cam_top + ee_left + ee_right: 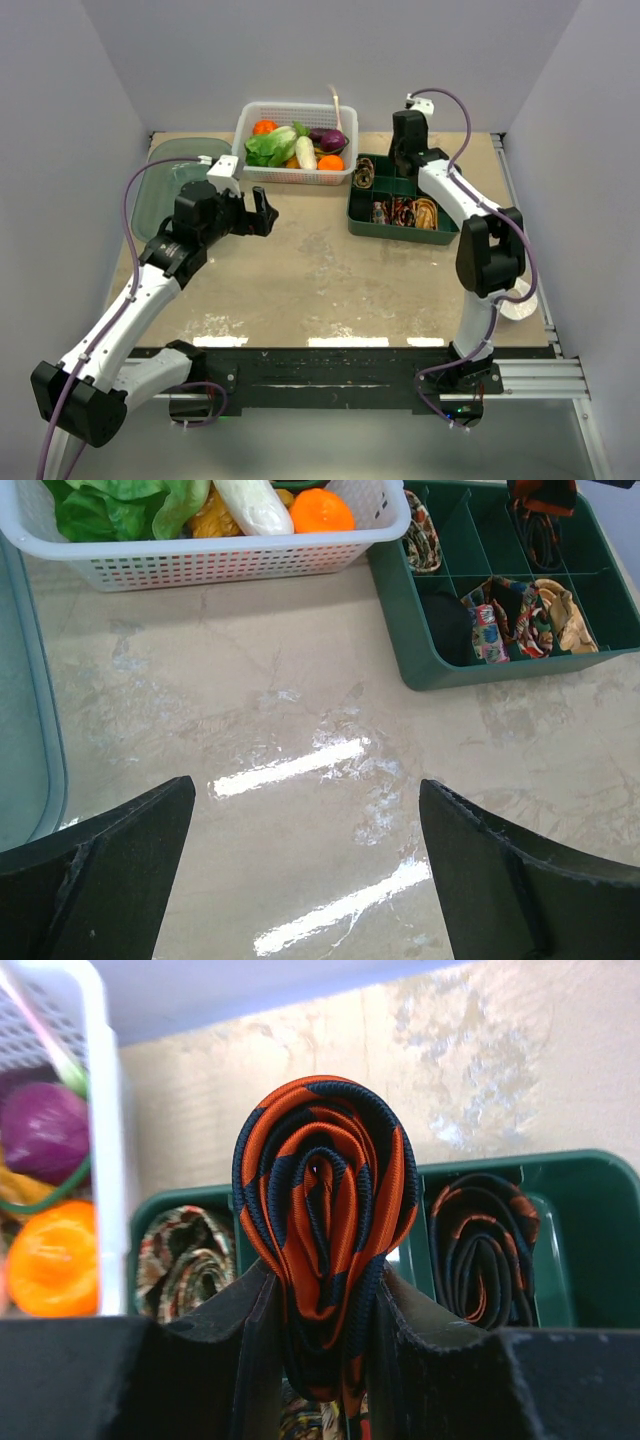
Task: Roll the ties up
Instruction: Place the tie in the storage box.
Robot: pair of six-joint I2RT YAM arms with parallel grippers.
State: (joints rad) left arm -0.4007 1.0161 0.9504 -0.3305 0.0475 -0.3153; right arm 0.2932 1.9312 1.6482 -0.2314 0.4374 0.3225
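My right gripper (322, 1305) is shut on a rolled tie with orange-red and dark blue stripes (322, 1210), held above the back of the green divided tray (400, 228). In the tray lie a brown patterned coil (185, 1260) to its left and a dark coil with orange stripes (485, 1250) to its right. More rolled patterned ties (515, 620) sit in the tray's front row. In the top view the right gripper (405, 150) hangs over the tray's back row. My left gripper (305, 860) is open and empty above bare table, left of the tray (420, 670).
A white basket (250, 172) with vegetables stands at the back middle, next to the tray. A translucent green lid or bin (165, 190) lies at the back left. A white tape roll (520, 303) lies at the right edge.
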